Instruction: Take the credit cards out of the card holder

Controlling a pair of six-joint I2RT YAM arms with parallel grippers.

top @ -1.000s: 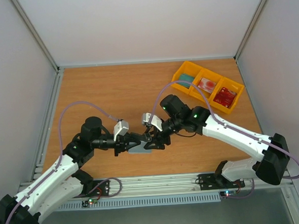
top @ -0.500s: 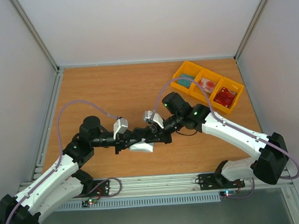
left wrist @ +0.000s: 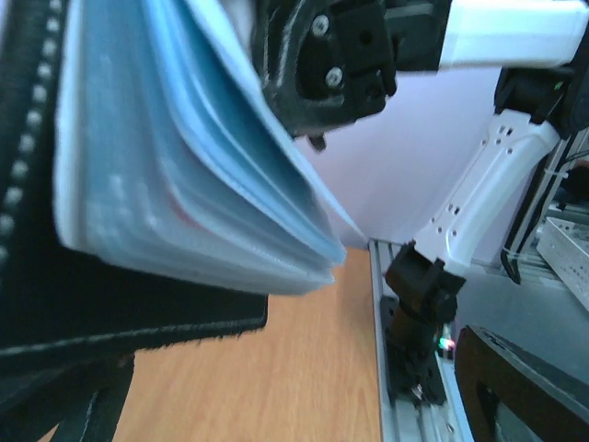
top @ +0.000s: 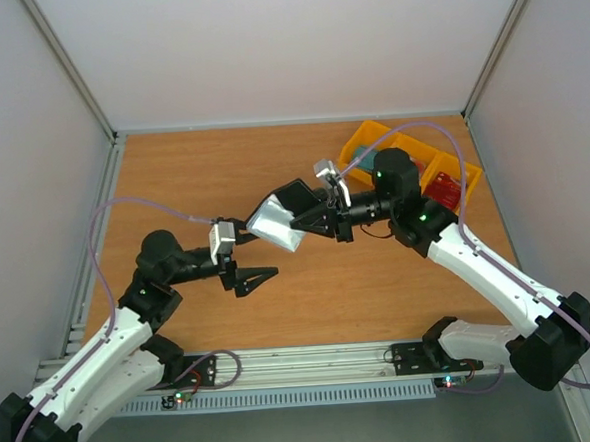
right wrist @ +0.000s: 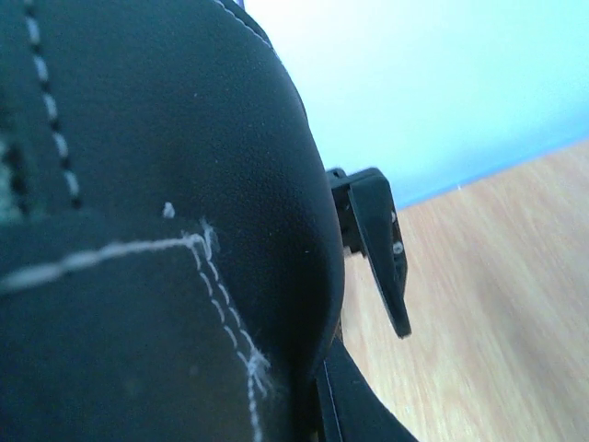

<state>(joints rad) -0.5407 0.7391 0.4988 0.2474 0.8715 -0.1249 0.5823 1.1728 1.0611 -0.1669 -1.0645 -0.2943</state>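
Two pincers share the job: the right pincer point(top: 313, 218) is pinching the card holder point(top: 275, 225), holding it tilted, clear of the bench point(top: 192, 177), centre scene. Just near-left of it, the left pincer point(top: 256, 277) stands spread and empty. Extraction looks pending; next the left must nip the credit cards, not clearly visible in the sleeves.

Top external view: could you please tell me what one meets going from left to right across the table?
Left gripper, open → card holder, lifted off the table → right gripper, shut on the card holder → yellow tray at the far right, partly hidden behind the right arm.
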